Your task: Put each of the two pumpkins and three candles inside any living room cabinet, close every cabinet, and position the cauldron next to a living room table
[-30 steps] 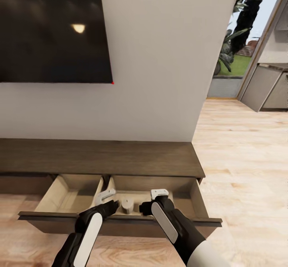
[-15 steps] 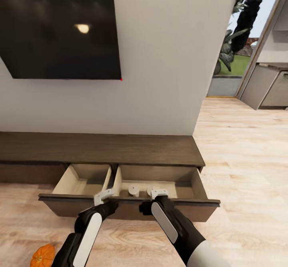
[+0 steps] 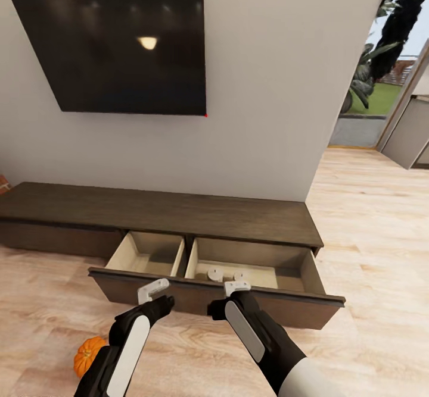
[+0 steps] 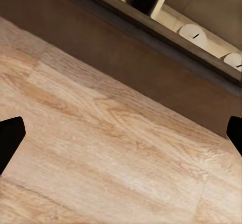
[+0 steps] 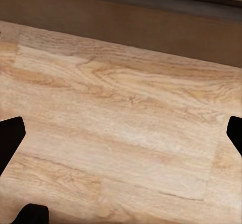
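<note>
Both tools gape wide over floor; head view alone catches a pumpkin (image 3: 89, 354) beside the left arm.

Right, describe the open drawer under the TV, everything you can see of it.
The drawer is pulled out of the long dark-brown wooden cabinet below the wall TV. Its wide front is flat, dark and handle-less; inside, pale beige walls and a central divider make two compartments. The left one looks bare, while the right holds two small pale candles near the front. It hangs above the wood floor, both grippers hovering just in front, not touching.
</note>
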Available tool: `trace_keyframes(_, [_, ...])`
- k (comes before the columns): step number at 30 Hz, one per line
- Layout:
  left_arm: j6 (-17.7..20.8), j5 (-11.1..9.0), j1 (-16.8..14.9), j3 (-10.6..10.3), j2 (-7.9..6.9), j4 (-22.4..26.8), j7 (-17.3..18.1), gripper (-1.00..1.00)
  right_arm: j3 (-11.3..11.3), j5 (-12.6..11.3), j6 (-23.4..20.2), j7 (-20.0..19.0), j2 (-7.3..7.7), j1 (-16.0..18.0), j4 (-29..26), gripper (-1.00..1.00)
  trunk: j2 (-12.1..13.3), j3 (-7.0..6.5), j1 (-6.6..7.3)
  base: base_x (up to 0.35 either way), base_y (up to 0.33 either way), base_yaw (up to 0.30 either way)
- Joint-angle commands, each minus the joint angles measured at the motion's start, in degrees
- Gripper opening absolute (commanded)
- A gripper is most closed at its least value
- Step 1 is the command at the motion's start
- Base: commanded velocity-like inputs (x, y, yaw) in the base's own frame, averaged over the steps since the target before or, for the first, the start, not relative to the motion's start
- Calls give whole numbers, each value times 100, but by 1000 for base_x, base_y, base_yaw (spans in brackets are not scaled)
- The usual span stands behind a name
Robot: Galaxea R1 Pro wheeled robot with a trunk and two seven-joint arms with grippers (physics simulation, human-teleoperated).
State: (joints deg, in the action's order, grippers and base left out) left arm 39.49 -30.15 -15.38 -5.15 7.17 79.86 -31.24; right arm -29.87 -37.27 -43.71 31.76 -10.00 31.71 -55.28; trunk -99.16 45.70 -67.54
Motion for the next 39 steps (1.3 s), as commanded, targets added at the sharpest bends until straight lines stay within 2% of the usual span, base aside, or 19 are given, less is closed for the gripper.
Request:
trace_keyframes(1, [-7, -1, 0, 12, -3, 1, 1, 100, 0, 0, 1, 1, 0, 0, 0, 100, 0, 0, 0, -1, 0, 4])
trace_keyframes(6, [-7, -6, 0, 86, -13, 3, 11, 100, 1, 0, -1, 3, 0, 1, 0, 100, 0, 4, 0, -32, 14, 50])
trace_keyframes(14, [8, 0, 0, 129, -14, 4, 13, 100, -16, 0, -34, 13, 0, 1, 0, 100, 0, 46, 0, -207, 133, 210])
trace_keyframes(20, [42, -7, 0, 400, -18, 3, 20, 100, -18, 7, -48, 69, 0, 1, 0, 100, 0, 86, 0, -64, 38, 215])
trace_keyframes(25, [247, 6, 0, 685, -81, -21, 28, 100, -32, 1, -68, 363, 0, 1, -55, 100, 0, 118, 0, -6, 4, 221])
trace_keyframes(27, [325, -2, 0, 852, -208, -107, 41, 100, -34, -4, -78, 416, 0, -1, -81, 100, 0, 130, 0, -1, 1, 232])
trace_keyframes(28, [357, -18, 0, 1079, -401, -317, 54, 100, -33, -2, -97, 435, 0, 0, -102, 100, 0, 136, 0, -1, 0, 234])
trace_keyframes(29, [365, -27, 0, 1225, -524, -521, 76, 100, -31, 1, -125, 442, 0, 1, -115, 100, 0, 142, 0, 0, 0, 234])
trace_keyframes(30, [367, -30, 0, 1292, -580, -639, 102, 100, -32, 0, -147, 444, 0, 1, -120, 100, 0, 147, 0, 0, 0, 235])
trace_keyframes(34, [302, 9, 15, 1661, -949, -1618, 632, 100, -31, 10, -190, 450, 0, -50, -127, 100, 0, 170, 0, 0, 0, 235])
trace_keyframes(36, [132, 25, 25, 1715, -1101, -2020, 841, 100, -29, 14, -126, 448, 0, -76, -125, 100, 0, 180, 0, 0, 0, 241])
trace_keyframes(37, [-149, 27, 30, 1743, -1234, -2421, 985, 100, -28, 16, 25, 446, 0, -172, -106, 100, 0, 185, 0, 0, 0, 255])
trace_keyframes(39, [-675, 40, 34, 1762, -1374, -3078, 1113, 100, -33, 15, 391, 441, 0, -561, -82, 100, 0, 194, 0, 0, 0, 261])
